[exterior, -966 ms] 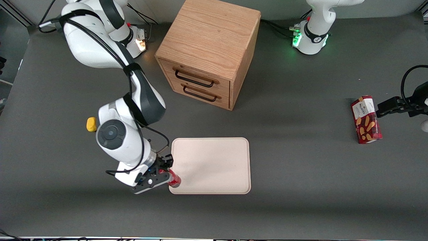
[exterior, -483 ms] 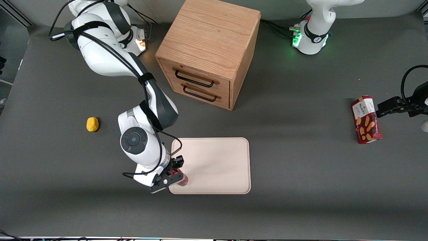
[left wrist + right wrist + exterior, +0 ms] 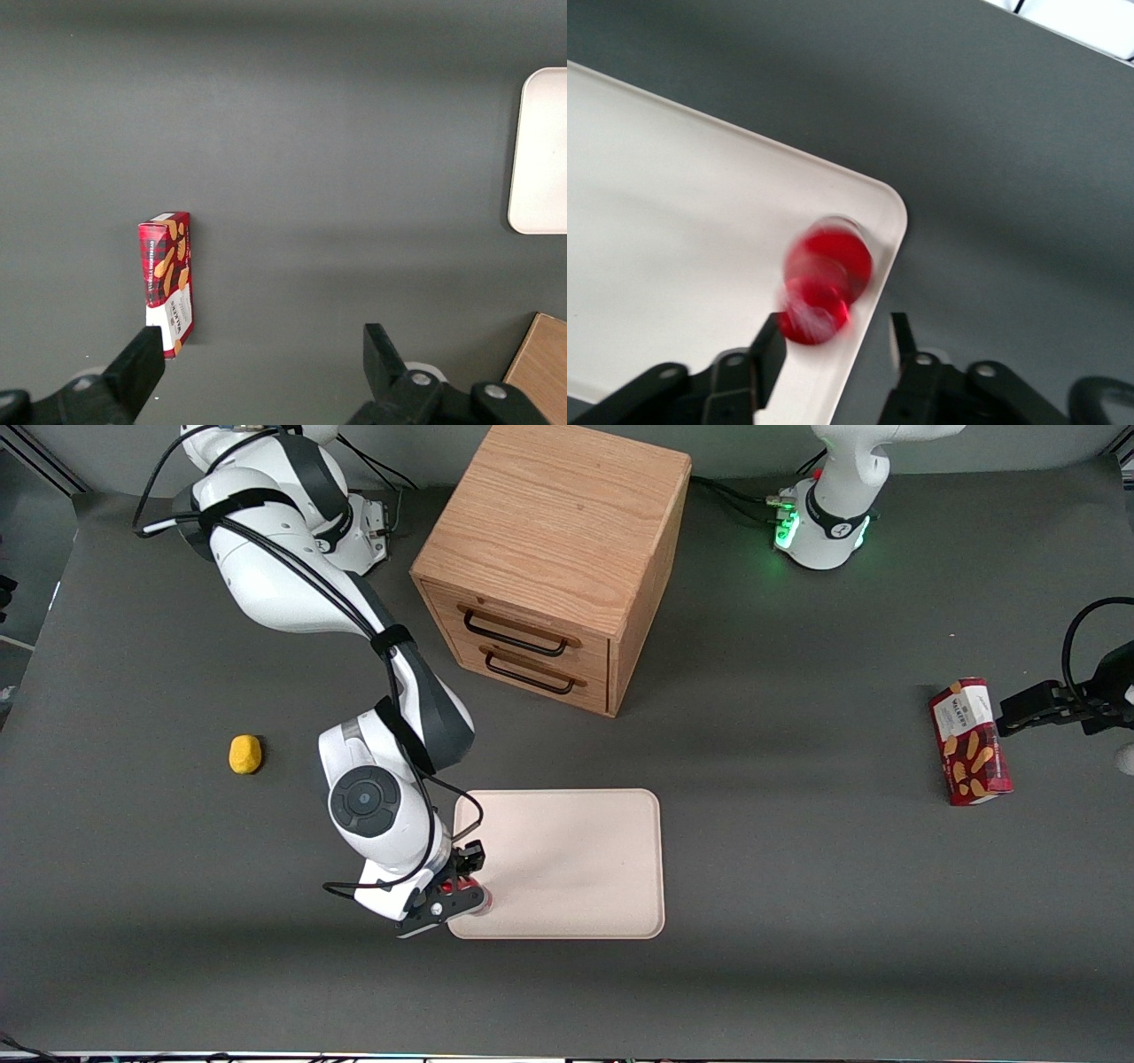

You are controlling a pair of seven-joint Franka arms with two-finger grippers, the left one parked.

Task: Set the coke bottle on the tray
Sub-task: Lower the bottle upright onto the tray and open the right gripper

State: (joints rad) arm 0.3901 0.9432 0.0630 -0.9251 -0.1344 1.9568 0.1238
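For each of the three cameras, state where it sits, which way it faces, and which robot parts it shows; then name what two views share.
Front view: high above the table edge, looking down on the drawer cabinet, the tray, both arms, and the gripper over the tray's corner at the coke bottle.
Left wrist view: on the parked arm, facing down at the table and snack box; its own fingers show.
Right wrist view: on the working arm, facing straight down on the bottle; the gripper's fingers show.
Shared: the tray appears in all three.
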